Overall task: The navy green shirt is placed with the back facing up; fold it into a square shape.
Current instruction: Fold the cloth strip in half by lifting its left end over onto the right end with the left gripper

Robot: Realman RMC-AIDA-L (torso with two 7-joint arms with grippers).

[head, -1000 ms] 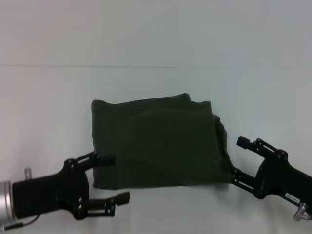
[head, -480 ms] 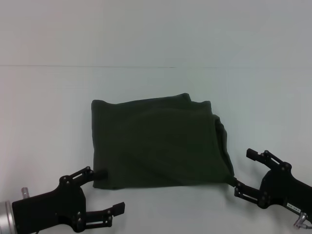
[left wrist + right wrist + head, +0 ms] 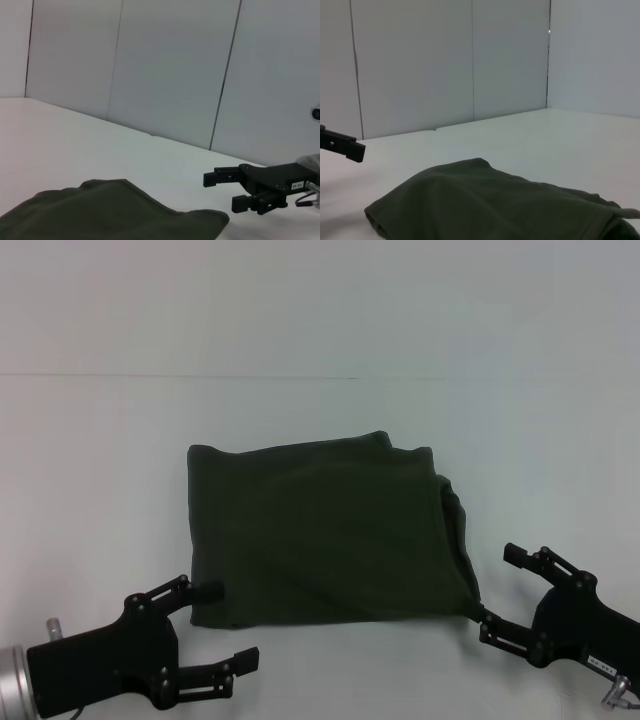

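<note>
The navy green shirt point(image 3: 325, 535) lies folded into a rough rectangle in the middle of the white table, plain side up, with layered edges along its right side; the wrist views show it too point(image 3: 110, 212) point(image 3: 490, 207). My left gripper point(image 3: 228, 625) is open just off the shirt's near left corner, its far finger close to the cloth edge. Open as well, my right gripper point(image 3: 498, 592) sits at the near right corner, with its lower fingertip almost touching the hem. Neither holds any cloth. The left wrist view shows the right gripper point(image 3: 220, 190) from across the shirt.
The white table point(image 3: 320, 320) stretches around the shirt on all sides. Pale wall panels point(image 3: 170, 70) stand behind the table in both wrist views. A thin seam line point(image 3: 180, 376) marks where the table meets the wall far behind the shirt.
Both arms have come down a little toward the table, staying by the shirt's near corners. The shirt has stayed flat and still.
</note>
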